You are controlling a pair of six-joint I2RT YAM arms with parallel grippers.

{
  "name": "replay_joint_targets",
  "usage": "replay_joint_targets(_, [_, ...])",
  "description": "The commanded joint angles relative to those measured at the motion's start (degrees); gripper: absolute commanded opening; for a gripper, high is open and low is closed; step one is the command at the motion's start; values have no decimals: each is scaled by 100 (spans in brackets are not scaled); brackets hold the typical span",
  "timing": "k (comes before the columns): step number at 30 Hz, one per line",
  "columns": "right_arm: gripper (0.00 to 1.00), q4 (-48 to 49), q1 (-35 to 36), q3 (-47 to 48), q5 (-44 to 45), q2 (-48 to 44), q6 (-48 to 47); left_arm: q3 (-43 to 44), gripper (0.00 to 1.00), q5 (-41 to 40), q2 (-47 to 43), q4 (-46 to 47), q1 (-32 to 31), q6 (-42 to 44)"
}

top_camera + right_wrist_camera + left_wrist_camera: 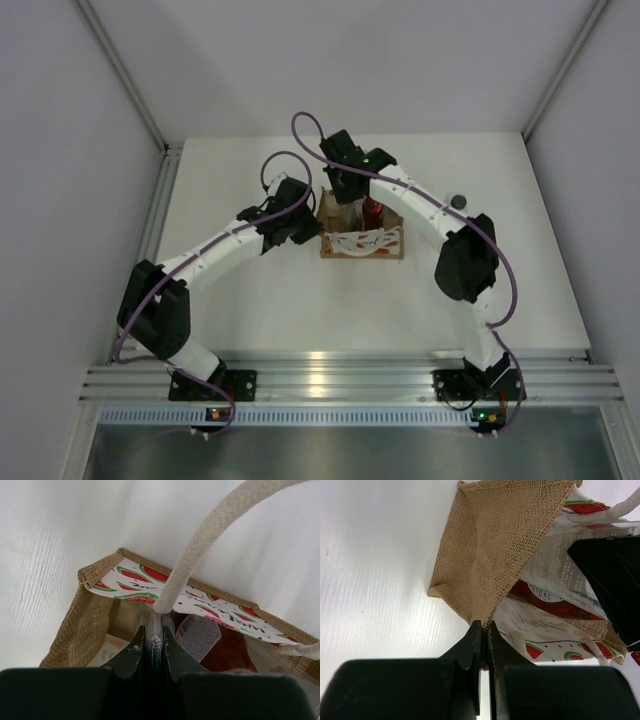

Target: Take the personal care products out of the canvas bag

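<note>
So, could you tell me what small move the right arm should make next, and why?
Probably lift the right pincer straight up, slowly. It is shut on a pale bottle inside the canvas bag, the left pincer pinches the bag's side to steady it, and the white handle arches close by.

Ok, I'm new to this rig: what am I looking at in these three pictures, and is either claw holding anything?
Two white robot arms work at a table. The overhead picture looks down from behind them; the other two come from cameras on each wrist. On the table stands a canvas bag. The left gripper is shut on the bag's burlap side. The right gripper reaches inside, shut on a pale object I can't identify, beside a red bottle.
</note>
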Motion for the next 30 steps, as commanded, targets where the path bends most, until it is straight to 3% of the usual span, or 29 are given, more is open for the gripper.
replay_joint_targets(1, [0,-129,161,173,-109,-536,30,-62,0,-319,-123,-205,38,16])
replay_joint_targets(30, [0,-533,196,234,-57,-2285,-251,-62,0,-442,-44,-205,38,-29])
